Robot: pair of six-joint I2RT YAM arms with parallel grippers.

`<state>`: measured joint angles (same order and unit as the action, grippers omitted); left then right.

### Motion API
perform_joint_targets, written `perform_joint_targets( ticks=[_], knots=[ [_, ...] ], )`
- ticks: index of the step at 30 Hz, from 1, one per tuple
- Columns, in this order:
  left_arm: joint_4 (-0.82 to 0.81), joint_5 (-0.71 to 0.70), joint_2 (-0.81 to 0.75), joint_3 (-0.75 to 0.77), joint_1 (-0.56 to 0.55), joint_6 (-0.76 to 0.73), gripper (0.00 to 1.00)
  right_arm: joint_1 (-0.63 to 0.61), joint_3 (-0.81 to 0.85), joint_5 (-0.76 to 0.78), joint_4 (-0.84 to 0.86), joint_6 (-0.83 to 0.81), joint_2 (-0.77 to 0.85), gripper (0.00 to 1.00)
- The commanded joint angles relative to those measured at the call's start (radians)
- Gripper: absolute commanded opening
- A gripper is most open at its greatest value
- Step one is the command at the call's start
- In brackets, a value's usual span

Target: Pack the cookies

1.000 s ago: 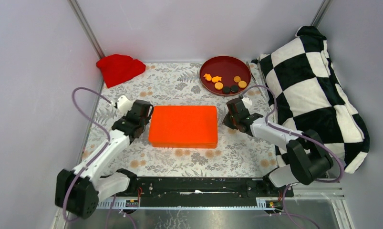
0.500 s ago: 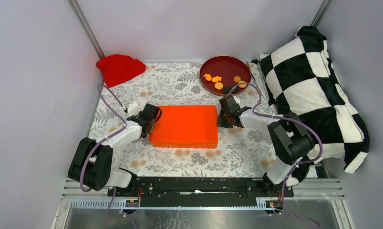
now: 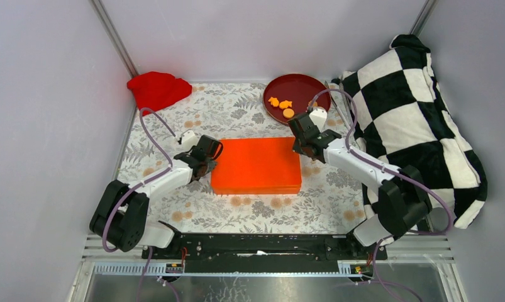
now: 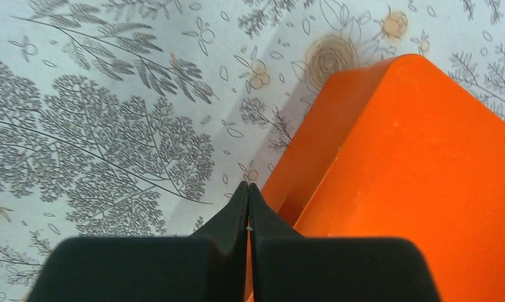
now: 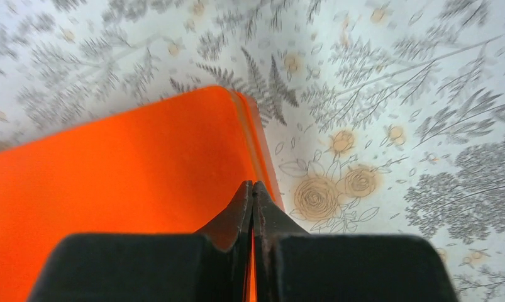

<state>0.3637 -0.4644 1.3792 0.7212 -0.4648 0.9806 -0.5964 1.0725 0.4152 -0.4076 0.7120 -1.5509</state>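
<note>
A closed orange box (image 3: 256, 165) lies flat in the middle of the floral tablecloth. Small orange cookies (image 3: 288, 113) lie on a dark red round plate (image 3: 300, 85) at the back; my right wrist hides the rest of them. My left gripper (image 3: 213, 153) is shut and empty, its tips (image 4: 248, 187) against the left edge of the orange box (image 4: 413, 176). My right gripper (image 3: 298, 146) is shut and empty, its tips (image 5: 253, 184) over the far right corner of the orange box (image 5: 124, 176).
A red cloth (image 3: 156, 89) lies at the back left corner. A black-and-white checkered pillow (image 3: 413, 119) fills the right side, close to my right arm. Grey walls close in the table on three sides.
The orange box has slid to the right. My left gripper followed it rightward along its left edge. My right arm swung back toward the plate and now covers some cookies.
</note>
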Motion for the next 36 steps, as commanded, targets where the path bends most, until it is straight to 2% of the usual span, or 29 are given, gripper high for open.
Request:
perform_joint_targets(
  ticks=[1, 7, 17, 23, 30, 33, 35, 36],
  knots=[
    [-0.043, 0.066, 0.014, -0.014, -0.014, 0.017, 0.0, -0.034, 0.057, 0.144, -0.044, -0.052, 0.079, 0.0],
    [-0.055, 0.079, 0.029, -0.01, -0.019, 0.012, 0.0, -0.076, 0.067, 0.034, -0.046, -0.082, 0.037, 0.0],
    [-0.072, 0.085, 0.017, -0.002, -0.036, -0.006, 0.0, -0.08, -0.088, -0.046, 0.001, -0.03, -0.011, 0.0],
    [-0.037, 0.047, -0.028, 0.006, -0.041, -0.017, 0.0, -0.081, -0.018, -0.008, -0.012, -0.079, 0.051, 0.0],
    [0.085, -0.065, -0.252, 0.041, -0.042, -0.036, 0.0, -0.083, 0.121, 0.049, -0.029, -0.174, 0.157, 0.03],
    [0.101, -0.064, -0.347, 0.052, -0.044, -0.06, 0.08, -0.083, 0.134, 0.052, -0.019, -0.191, 0.214, 0.07],
    [0.107, -0.054, -0.396, 0.059, -0.044, -0.072, 0.22, -0.083, 0.135, 0.065, -0.024, -0.192, 0.244, 0.12],
    [0.11, -0.048, -0.414, 0.064, -0.044, -0.077, 0.3, -0.083, 0.133, 0.066, -0.026, -0.194, 0.257, 0.19]
  ],
)
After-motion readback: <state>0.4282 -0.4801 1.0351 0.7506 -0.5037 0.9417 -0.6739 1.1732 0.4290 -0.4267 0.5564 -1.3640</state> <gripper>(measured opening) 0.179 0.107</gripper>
